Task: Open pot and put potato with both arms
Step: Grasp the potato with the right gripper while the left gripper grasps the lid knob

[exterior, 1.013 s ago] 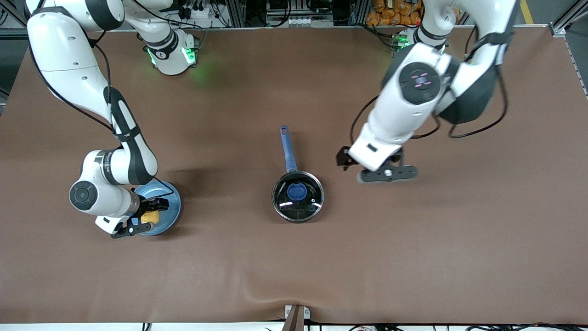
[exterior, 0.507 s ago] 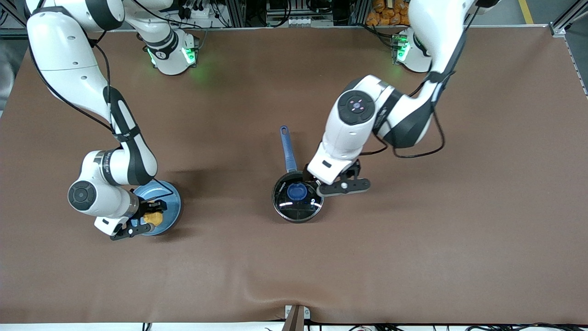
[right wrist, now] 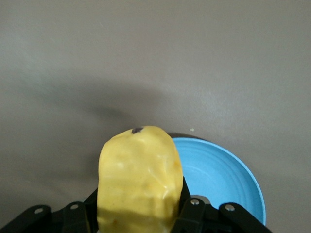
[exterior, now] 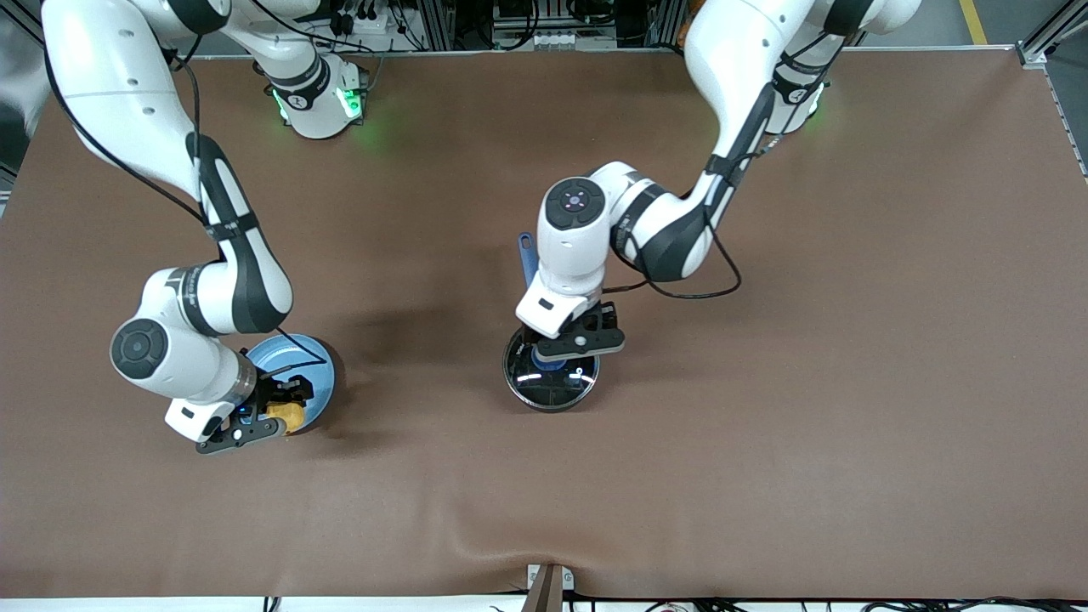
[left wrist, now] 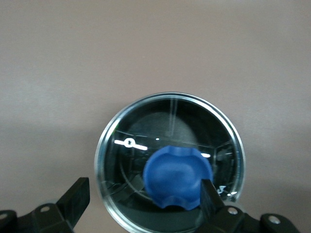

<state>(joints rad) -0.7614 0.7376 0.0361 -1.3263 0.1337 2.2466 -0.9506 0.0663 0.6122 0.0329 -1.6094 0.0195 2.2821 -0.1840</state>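
Observation:
The black pot (exterior: pixel 528 255) stands mid-table with its blue handle pointing toward the robots' bases. Its glass lid (exterior: pixel 552 389) is on, and the rim (left wrist: pixel 104 145) shows all round. My left gripper (exterior: pixel 568 347) hangs open just over the lid. The blue knob (left wrist: pixel 177 175) sits against one finger (left wrist: pixel 210 196), with the other finger (left wrist: pixel 75 201) wide of the rim. My right gripper (exterior: pixel 262 418) is shut on the yellow potato (exterior: pixel 287 415) (right wrist: pixel 141 179), holding it over the light-blue plate's (exterior: pixel 297 365) edge nearest the front camera.
The light-blue plate (right wrist: pixel 221 177) lies toward the right arm's end of the table and shows nothing on it. Brown mat covers the table all around the pot and plate. A small metal bracket (exterior: pixel 548 582) sits at the table edge nearest the front camera.
The left arm swung in from the left arm's end and now hangs over the pot lid. The right gripper shut on the potato and drew it toward the plate's edge.

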